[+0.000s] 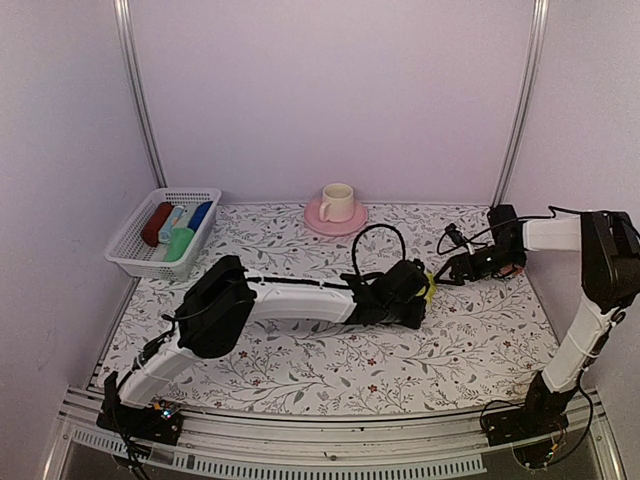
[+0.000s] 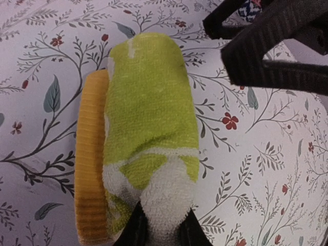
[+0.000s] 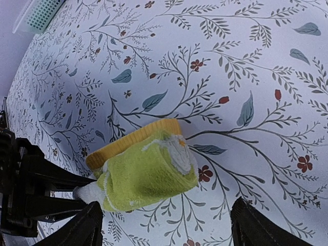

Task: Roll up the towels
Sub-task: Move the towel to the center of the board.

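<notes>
Floral table (image 1: 480, 330): my left gripper (image 2: 163, 228) clamps the seemingly finished towel roll (image 2: 151, 113), right gripper (image 3: 169, 225) gaping; next, release without unrolling

Left fingers (image 2: 134, 231) pinched shut; right fingers (image 3: 82, 229) spread wide.

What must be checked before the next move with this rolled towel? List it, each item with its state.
1. Left gripper grips the towel: ok, shut on its white end.
2. Towel rolled: ok, a compact roll lying on the table.
3. Right gripper open: ok, fingers wide apart, not touching the towel.
4. Loose edge tucked: cannot tell from these views.
5. Room in the basket: cannot tell; rolls lie in it.
6. Cup and saucer off the way to the basket: ok, at the far edge.
</notes>
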Motion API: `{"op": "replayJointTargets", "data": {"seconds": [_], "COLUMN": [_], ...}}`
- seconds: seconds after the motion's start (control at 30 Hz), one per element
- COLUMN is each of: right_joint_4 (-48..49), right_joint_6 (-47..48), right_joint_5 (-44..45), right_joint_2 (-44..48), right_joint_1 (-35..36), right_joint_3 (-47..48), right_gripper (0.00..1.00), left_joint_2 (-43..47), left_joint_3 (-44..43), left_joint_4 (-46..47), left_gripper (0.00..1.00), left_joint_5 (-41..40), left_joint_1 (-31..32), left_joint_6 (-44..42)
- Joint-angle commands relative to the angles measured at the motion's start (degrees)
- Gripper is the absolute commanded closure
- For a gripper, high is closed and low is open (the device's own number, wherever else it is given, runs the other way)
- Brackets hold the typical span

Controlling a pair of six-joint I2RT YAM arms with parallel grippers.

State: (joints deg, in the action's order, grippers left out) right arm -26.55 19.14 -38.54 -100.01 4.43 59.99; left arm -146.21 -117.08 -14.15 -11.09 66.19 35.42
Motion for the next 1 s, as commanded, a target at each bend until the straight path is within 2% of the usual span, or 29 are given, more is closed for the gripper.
{"op": "replayJointTargets", "data": {"seconds": [0.0, 0.3, 0.57, 0.73, 0.83, 0.97], "right_joint_4": [-0.9, -3.4, -4.3, -4.7, -4.7, -4.7], "right_joint_6": [-1.4, -0.5, -2.1, -2.2, -2.3, -3.0], "right_joint_5": [-3.6, -15.9, -19.0, -17.8, -15.8, -12.6], "right_joint_2": [-0.5, -6.0, -12.3, -14.6, -16.0, -18.2], "right_joint_1": [-1.9, -2.0, -0.3, 2.5, 3.2, 3.4], "right_joint_3": [0.2, 2.6, 5.6, 7.1, 7.9, 8.8], "right_gripper": [0.13, 0.25, 0.34, 0.38, 0.46, 0.62], "left_joint_2": [-7.4, -9.6, -10.0, -9.9, -9.9, -9.3], "left_joint_3": [0.3, -3.4, -3.1, -2.3, -2.0, -0.7], "left_joint_4": [-14.6, -14.5, -12.2, -10.8, -10.6, -10.5], "left_gripper": [0.92, 0.91, 0.91, 0.90, 0.89, 0.87], "left_joint_5": [1.3, 3.9, 8.6, 10.4, 10.4, 10.3], "left_joint_1": [-0.8, -1.0, -1.6, -2.3, -2.5, -2.8], "left_joint_6": [7.3, 9.1, 10.7, 11.5, 11.4, 10.8]}}
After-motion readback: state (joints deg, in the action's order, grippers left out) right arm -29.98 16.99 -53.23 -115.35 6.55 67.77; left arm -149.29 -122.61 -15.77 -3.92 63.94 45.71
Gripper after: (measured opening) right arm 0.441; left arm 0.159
